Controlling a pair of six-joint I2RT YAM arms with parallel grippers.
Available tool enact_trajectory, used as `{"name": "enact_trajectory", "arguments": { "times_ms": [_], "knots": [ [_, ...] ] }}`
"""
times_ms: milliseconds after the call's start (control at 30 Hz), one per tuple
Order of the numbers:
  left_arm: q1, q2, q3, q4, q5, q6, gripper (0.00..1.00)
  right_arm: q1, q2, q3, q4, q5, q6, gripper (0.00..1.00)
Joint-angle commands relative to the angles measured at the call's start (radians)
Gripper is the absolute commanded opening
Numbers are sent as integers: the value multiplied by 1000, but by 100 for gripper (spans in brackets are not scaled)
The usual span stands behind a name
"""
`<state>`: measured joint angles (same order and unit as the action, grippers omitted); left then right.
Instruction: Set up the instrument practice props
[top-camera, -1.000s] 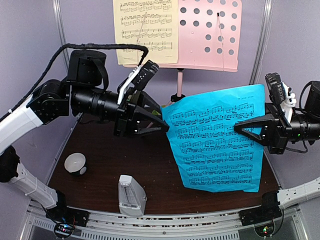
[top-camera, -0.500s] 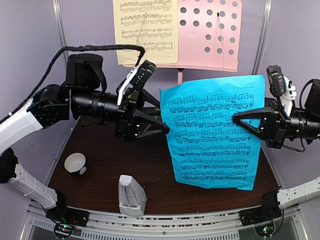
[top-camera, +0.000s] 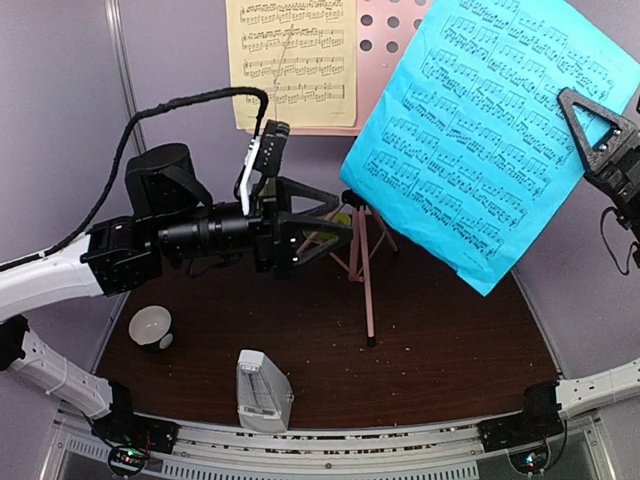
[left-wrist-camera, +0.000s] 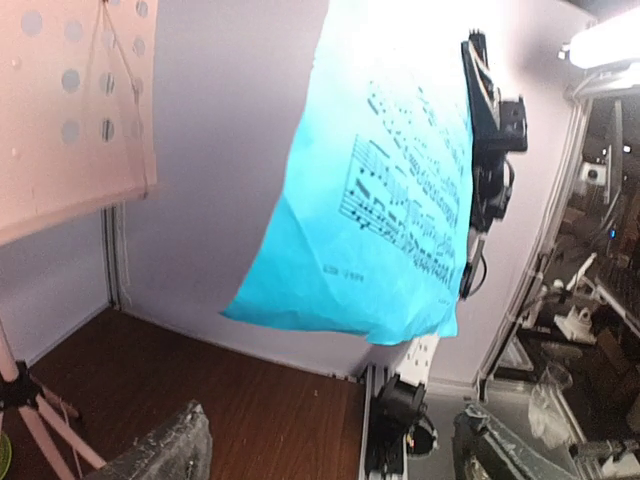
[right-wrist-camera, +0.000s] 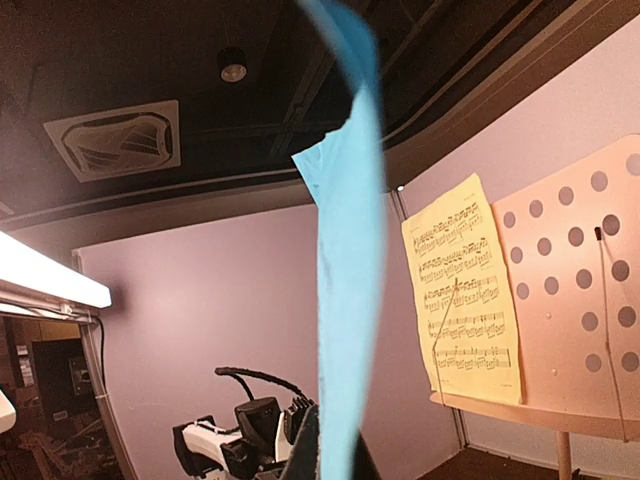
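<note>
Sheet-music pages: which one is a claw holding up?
The blue paper sheet-music page, pinched mid-air by the right gripper; the yellow page rests on the pink hole-punched music stand.

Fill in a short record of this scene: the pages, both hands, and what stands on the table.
blue page: held aloft, tilted, in the shut right hand
yellow page: on the panel of the pink stand, left side
left hand: open, empty, near the stand's pole
metronome: upright near the front edge of the table
small bowl: left of the metronome
</note>
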<state>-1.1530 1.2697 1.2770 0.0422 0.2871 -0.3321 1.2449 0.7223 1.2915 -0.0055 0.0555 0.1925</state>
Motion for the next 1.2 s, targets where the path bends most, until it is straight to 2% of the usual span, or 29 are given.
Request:
{"name": "enact_trajectory", "arguments": {
  "times_ms": [0,267,400,633,667,733,767,800,900,933,967,1067,1100,1167],
  "knots": [
    [2,83,72,357,-25,-142,86,-3,1,20,191,41,15,0],
    [-7,272,254,564,43,-279,89,-3,18,26,282,21,-13,0],
    [-6,347,322,598,27,-326,89,-4,27,34,313,9,-14,0],
    [-8,485,461,693,116,-436,89,-2,8,30,301,15,-19,0],
    [-9,492,478,694,130,-433,86,-3,1,22,295,24,-23,0],
    [-10,497,494,693,145,-424,74,-3,-17,-3,293,46,-28,0],
    [-10,493,494,696,145,-419,63,-3,-27,-19,296,56,-28,0],
    [-9,488,488,696,140,-412,47,-2,-38,-32,298,64,-27,0],
    [-10,459,451,686,113,-389,13,-3,-64,-80,305,95,-25,1],
    [-10,450,440,674,103,-378,4,-3,-72,-101,308,107,-22,6],
    [-10,438,429,654,94,-365,0,-4,-80,-114,309,121,-18,12],
    [-8,396,380,611,61,-320,0,-3,-99,-146,294,150,-11,17],
    [-7,382,362,603,50,-308,0,-2,-106,-156,284,165,-7,26],
    [3,342,339,541,53,-271,0,-2,-131,-170,231,214,-4,54]
  ]
}}
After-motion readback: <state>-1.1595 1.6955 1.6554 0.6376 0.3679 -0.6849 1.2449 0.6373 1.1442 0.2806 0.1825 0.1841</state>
